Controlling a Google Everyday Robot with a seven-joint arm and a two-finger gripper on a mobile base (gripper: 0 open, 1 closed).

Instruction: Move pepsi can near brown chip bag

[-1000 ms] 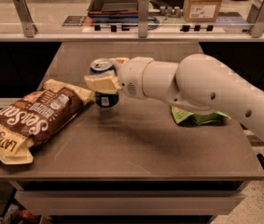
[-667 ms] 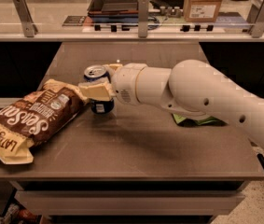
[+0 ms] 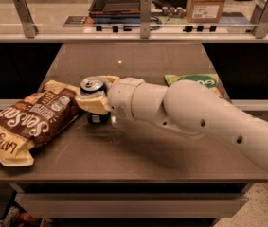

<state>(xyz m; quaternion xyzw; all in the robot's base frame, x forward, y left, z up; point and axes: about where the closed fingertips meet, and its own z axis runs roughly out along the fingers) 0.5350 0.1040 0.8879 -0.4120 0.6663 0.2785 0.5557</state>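
The pepsi can (image 3: 91,86), dark blue with a silver top, stands upright on the table right beside the right end of the brown chip bag (image 3: 29,122). The bag lies crinkled at the table's left front, with white lettering and pale yellow ends. My gripper (image 3: 95,97) comes in from the right on the white arm. Its tan fingers (image 3: 92,104) sit in front of and behind the can, closed on it. The can's lower part is partly hidden by the front finger.
A green snack bag (image 3: 193,81) lies behind my arm at the right. The brown table (image 3: 138,160) has its front edge near the bottom. Behind it runs a railing with a black tray (image 3: 117,1) and a cardboard box (image 3: 204,4).
My gripper has carried the can left and a little lower, so it now stands right next to the brown chip bag.
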